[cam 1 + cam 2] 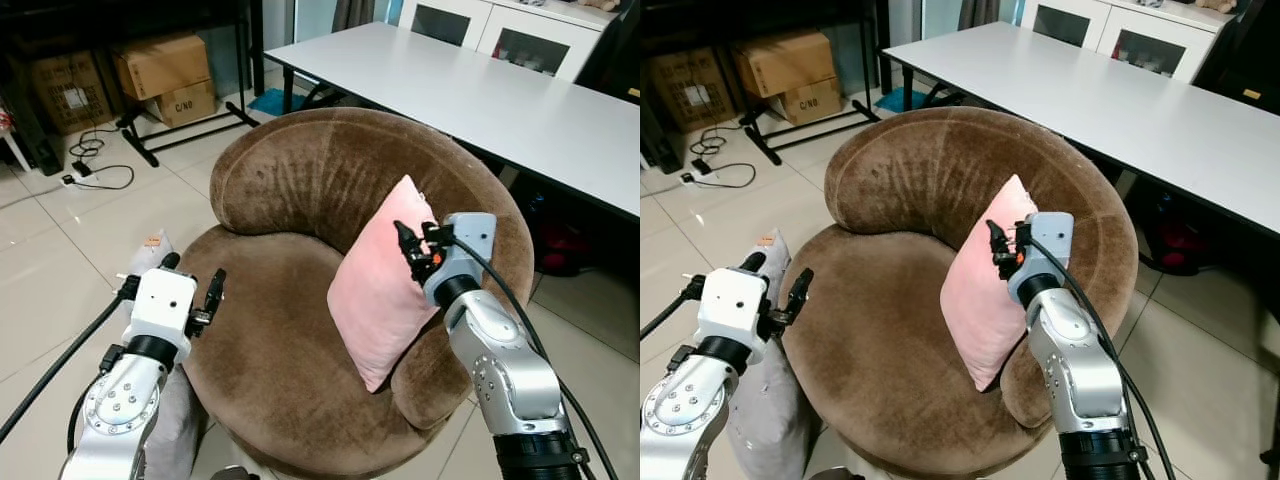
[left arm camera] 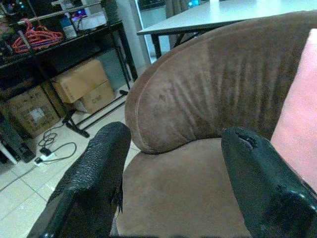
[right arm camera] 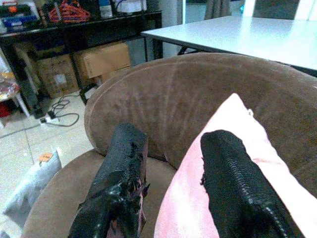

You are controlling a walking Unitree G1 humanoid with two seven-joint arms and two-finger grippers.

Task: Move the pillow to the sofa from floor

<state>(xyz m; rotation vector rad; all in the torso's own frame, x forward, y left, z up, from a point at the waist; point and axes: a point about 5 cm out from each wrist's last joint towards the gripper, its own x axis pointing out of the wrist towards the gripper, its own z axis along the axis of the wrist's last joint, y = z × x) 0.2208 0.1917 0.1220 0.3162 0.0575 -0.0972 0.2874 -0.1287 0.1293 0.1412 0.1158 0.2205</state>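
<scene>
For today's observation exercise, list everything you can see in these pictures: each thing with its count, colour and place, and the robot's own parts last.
Pink pillow: one, pink, leaning upright on the sofa against its right arm.
Sofa: one, brown, round, centre.
Grey pillow: one, grey, on the floor left of the sofa.
Table: one, white, behind the sofa.
Cardboard boxes: at least three, brown, far left under a dark shelf.
Cable: black, on the tiles by a white power strip.
Cabinet: white, behind the table.
Left gripper: one, open, at the sofa's left edge.
Right gripper: one, open, at the pink pillow.
</scene>
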